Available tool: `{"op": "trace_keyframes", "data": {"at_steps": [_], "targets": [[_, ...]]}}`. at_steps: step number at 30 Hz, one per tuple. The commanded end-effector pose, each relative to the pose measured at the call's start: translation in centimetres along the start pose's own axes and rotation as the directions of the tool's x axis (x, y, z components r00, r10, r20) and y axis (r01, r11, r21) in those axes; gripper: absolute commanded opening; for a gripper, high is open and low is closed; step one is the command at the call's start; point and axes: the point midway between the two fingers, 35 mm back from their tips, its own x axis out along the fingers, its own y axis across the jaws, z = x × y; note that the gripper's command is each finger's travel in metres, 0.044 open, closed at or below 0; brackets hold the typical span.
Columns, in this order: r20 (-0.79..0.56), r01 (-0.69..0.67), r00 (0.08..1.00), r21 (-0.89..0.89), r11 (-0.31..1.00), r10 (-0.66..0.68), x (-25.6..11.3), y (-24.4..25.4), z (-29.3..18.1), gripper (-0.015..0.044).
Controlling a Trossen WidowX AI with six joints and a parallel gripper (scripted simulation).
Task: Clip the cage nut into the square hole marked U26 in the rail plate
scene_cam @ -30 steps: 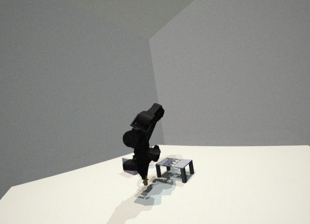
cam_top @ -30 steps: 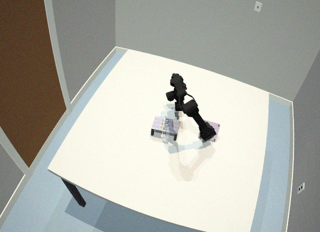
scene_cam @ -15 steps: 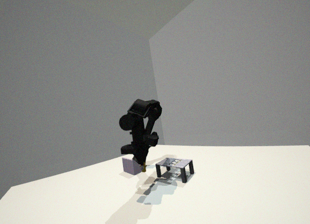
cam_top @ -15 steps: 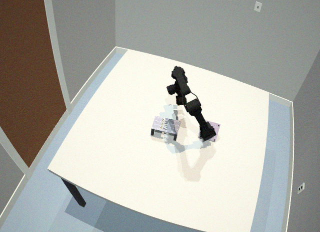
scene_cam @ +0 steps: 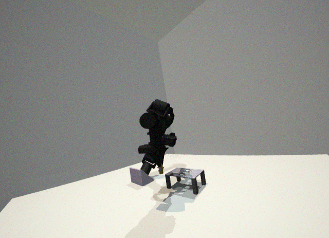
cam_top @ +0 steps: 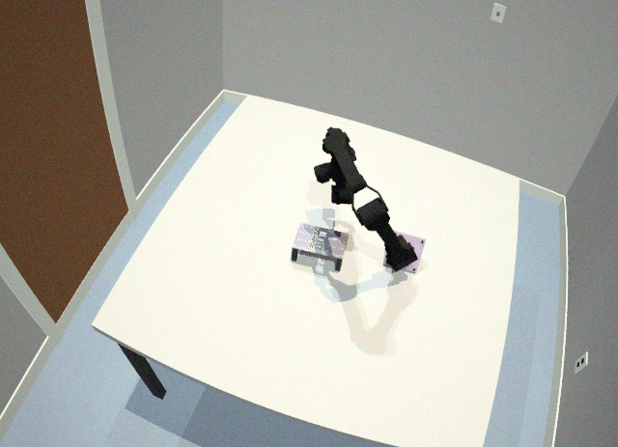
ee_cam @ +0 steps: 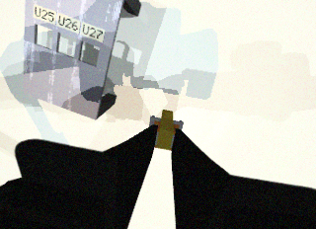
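Nut [scene_cam: 161,168] [ee_cam: 164,130] is pinched in the gripper [cam_top: 402,257] [scene_cam: 161,165] [ee_cam: 165,131]; the plate [cam_top: 319,240] [scene_cam: 185,172] [ee_cam: 74,53] is at upper left in the wrist view.

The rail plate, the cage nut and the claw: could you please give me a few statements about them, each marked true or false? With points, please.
1. The claw [ee_cam: 165,131] is shut on the cage nut [scene_cam: 161,168] [ee_cam: 164,135]. True.
2. The rail plate [cam_top: 306,235] [scene_cam: 172,173] [ee_cam: 59,86] lies flat on the table top with no legs. False: it stands raised on dark legs.
3. In the wrist view, the U26 label [ee_cam: 68,23] sits between U25 [ee_cam: 44,14] and U27 [ee_cam: 93,31]. True.
4. The cage nut already hangs in the U26 hole [ee_cam: 66,46]. False: it is in the claw, away from the plate.
5. The wrist view shows only one square hole. False: it shows three labelled ones.
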Motion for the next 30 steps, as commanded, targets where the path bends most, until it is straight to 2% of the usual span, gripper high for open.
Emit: {"op": "trace_keyframes", "data": {"at_steps": [1, 17, 30], "targets": [[0.006, -0.001, 1.0, 0.027, 1.0, 0.001, -0.1, 2.2, 1.2, 0.0037], [0.019, -0.023, 1.0, 0.16, 0.987, 0.02, 0.2, 12.4, 5.0, 0.0037], [-0.007, -0.021, 1.0, 0.194, 0.981, 0.023, 1.7, 12.4, 5.1, 0.0037]]}}
